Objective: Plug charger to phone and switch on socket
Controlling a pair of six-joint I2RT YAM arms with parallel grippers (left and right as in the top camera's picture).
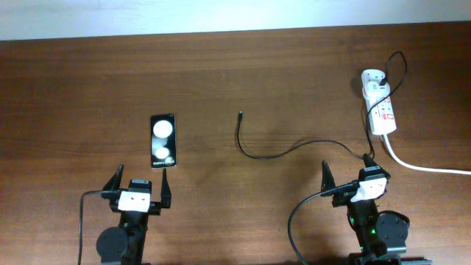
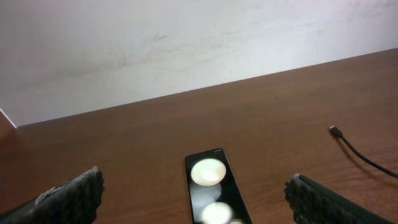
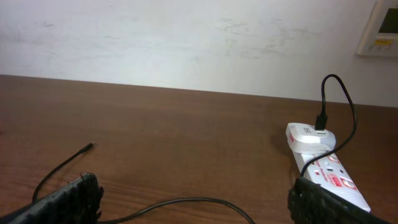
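Observation:
The black phone [image 1: 163, 140] lies flat left of centre, its screen showing two round white reflections; it also shows in the left wrist view [image 2: 213, 193]. My left gripper [image 1: 140, 185] is open and empty just in front of it. The thin black charger cable [image 1: 294, 149] runs from its free plug tip [image 1: 241, 114] in a curve to the white adapter on the socket [image 1: 381, 107]. The tip shows in the left wrist view [image 2: 335, 130] and the right wrist view [image 3: 91, 145]. My right gripper [image 1: 347, 178] is open and empty above the cable, left of the socket [image 3: 326, 171].
The socket's thick white cord [image 1: 427, 168] runs off to the right edge. A pale wall [image 3: 186, 43] stands beyond the table's far edge, with a wall switch plate [image 3: 379, 31] at the upper right.

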